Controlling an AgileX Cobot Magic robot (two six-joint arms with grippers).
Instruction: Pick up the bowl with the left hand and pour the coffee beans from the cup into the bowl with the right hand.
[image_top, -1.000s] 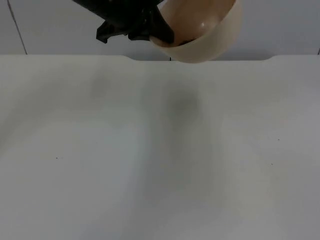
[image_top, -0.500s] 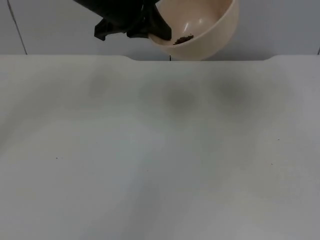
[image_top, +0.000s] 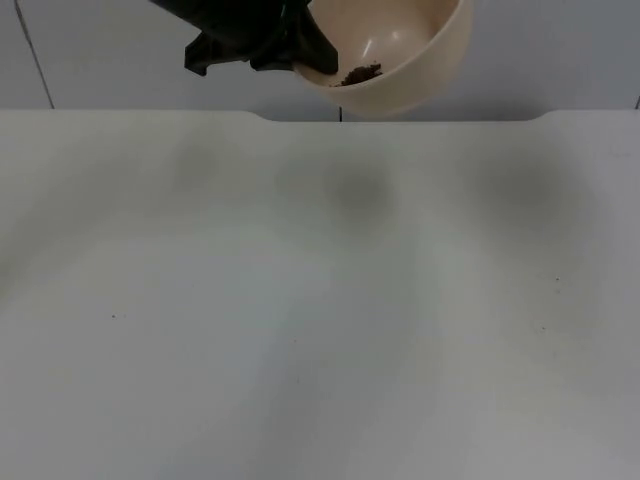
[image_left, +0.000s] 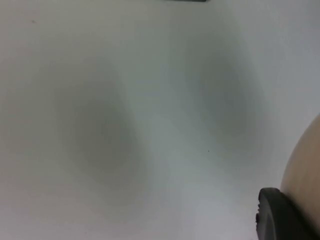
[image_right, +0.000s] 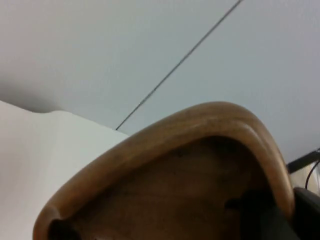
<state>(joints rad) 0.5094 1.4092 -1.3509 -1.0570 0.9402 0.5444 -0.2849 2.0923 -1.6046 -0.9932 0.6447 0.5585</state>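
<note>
Fingers, left gripper (image_top: 305, 62): clamped on the rim of the cream round plastic bowl (image_top: 400, 60), held in the air above the far edge of the white tabletop (image_top: 320, 300).
Bowl attitude: tilted, opening facing the camera.
Bowl contents: small heap of dark brown coffee beans (image_top: 361, 74) at the low side.
Fingers, right gripper (image_right: 280, 220): one inside the brown wooden cup (image_right: 200, 150), one outside its wall, gripping the rim.

A bare white table (image_top: 320, 330) meets a grey partition wall (image_top: 560, 50) behind it.
</note>
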